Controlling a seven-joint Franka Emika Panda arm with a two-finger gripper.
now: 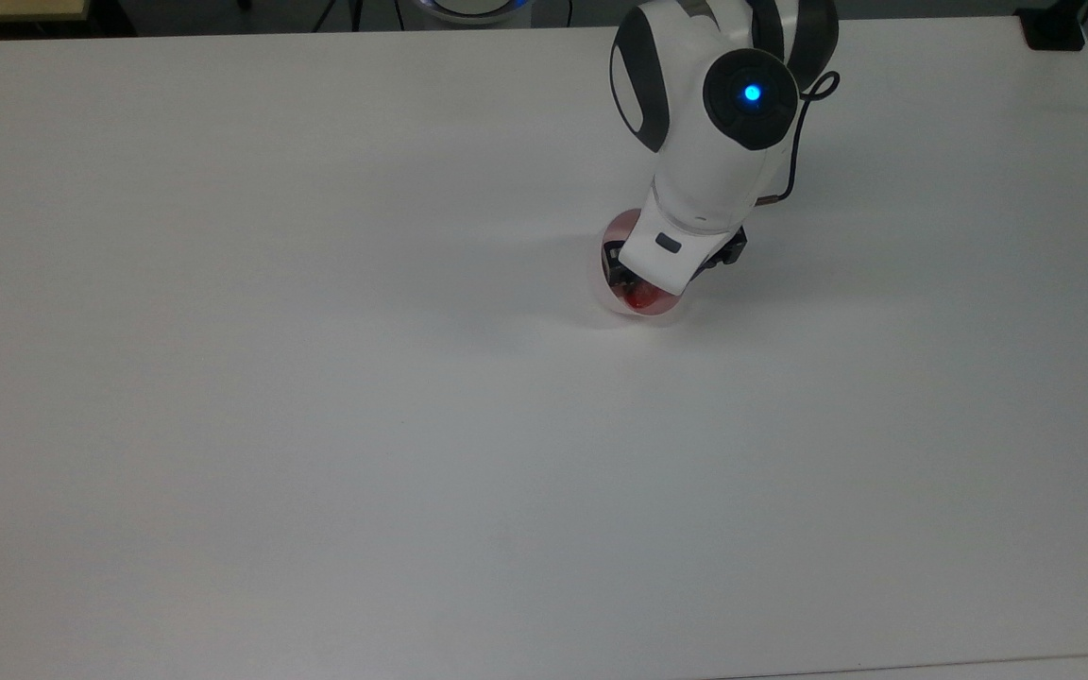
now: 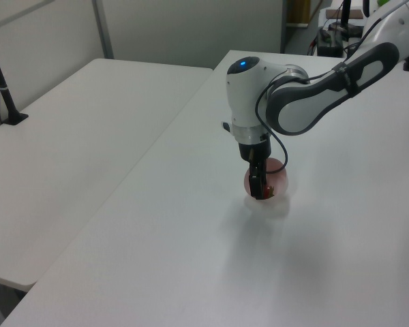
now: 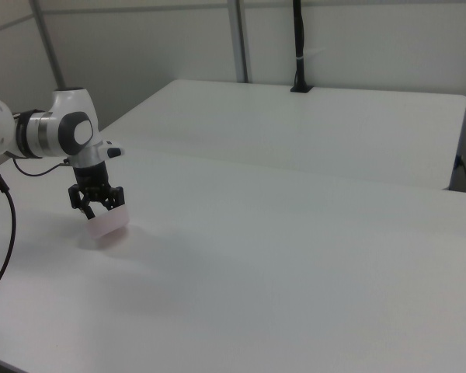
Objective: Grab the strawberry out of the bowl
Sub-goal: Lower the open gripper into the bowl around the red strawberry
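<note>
So we're looking at a plain white counter [image 1: 317, 472], nothing on the near part of it. Further back, the small round pale pink plastic bowl [image 3: 109, 224] is sitting on it. In the left view the bowl seems to be tipping a bit rather than sitting flat, though we can't say for sure.

The glossy red strawberry [image 1: 639, 299] is lying inside that bowl. In the top view we're only catching a red sliver of it, poking out from under the robot's wrist.

The jaws are reaching down into the bowl. In the right view they're standing spread apart, not clamped on anything, and seem to be straddling the berry. Above them the white arm [image 1: 709, 161] is pointing roughly straight down, with its blue light glowing.

So we're calling this the end of the reach, with the grasp itself not yet made. Next we're thinking the jaws need to squeeze in on the berry's sides and then lift straight up. It's a slick, soft thing, so gently. We're also worrying that one jaw is pressing on the bowl wall, which could drag the bowl up too.

Behind, a second white table [image 2: 88, 136] is standing right up against this one.
</note>
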